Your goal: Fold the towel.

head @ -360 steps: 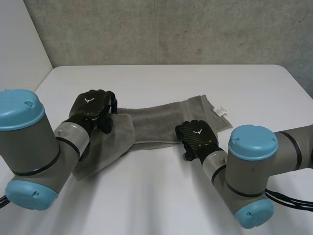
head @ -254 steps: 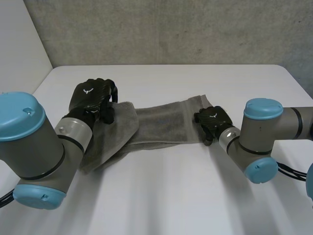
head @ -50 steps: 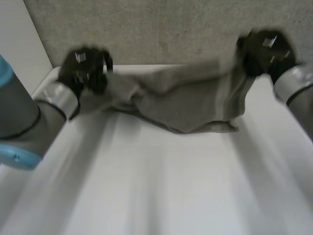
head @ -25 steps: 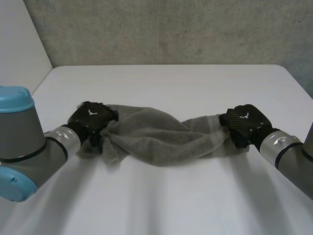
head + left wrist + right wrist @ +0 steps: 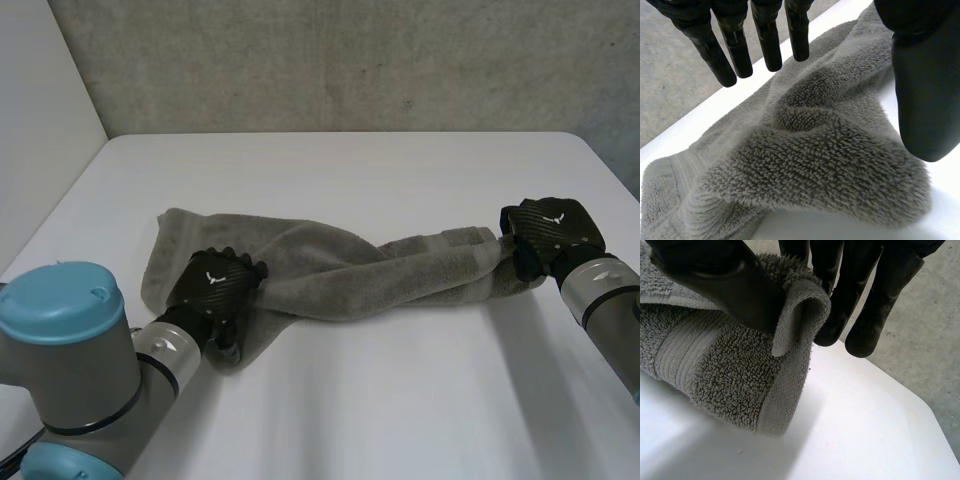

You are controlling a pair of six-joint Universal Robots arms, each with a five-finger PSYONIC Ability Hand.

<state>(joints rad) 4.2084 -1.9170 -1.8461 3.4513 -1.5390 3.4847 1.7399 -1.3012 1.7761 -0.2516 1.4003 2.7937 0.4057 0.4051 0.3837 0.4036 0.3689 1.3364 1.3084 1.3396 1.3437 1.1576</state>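
**Towel lying twisted across the table, 1 end pinched**

Nearest the camera, the white table (image 5: 380, 400) is lying bare in a broad band. The left hand (image 5: 215, 287) is sitting over the towel (image 5: 330, 268) at its near left bulge, with its fingers (image 5: 767, 42) straight and spread and the thumb apart, gripping nothing. The grey terry towel, thick-looped and rumpled, is stretching rightward as a twisted roll. At that end the right hand (image 5: 548, 232) is pinching the ribbed, hemmed edge between thumb and fingers. Beyond, more bare tabletop is running to a rough concrete wall (image 5: 350, 60).
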